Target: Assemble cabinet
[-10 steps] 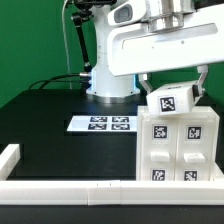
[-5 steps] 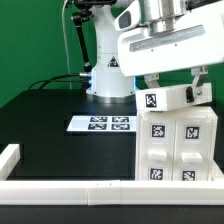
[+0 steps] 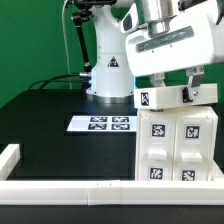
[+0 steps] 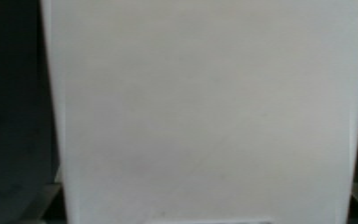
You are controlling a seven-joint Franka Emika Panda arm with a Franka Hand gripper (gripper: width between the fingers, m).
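black tabletop (image 3: 40, 110) fills the scene, with low white border rails (image 3: 60, 187) along its near edge. the arm (image 3: 108, 60) rises at the back. the cabinet body (image 3: 180, 150), a white box with tagged faces, stands close against the near rail toward the exterior view's right. the marker board (image 3: 100, 123) lies flat, well apart from it on the exterior view's left.

a smaller white block (image 3: 182, 95) hangs right over the body's top. its long axis runs crosswise and sits slightly tilted, with the end at the exterior view's left a little lower. whether it touches the top cannot be told. the gripper (image 3: 172, 88) is clenched on this block, one dark finger on each long side. in the wrist view the block's plain white face (image 4: 202, 110) blocks nearly everything.

the target lies straight beneath the jaws, so the coming move looks like levelling and lowering rather than travelling sideways.
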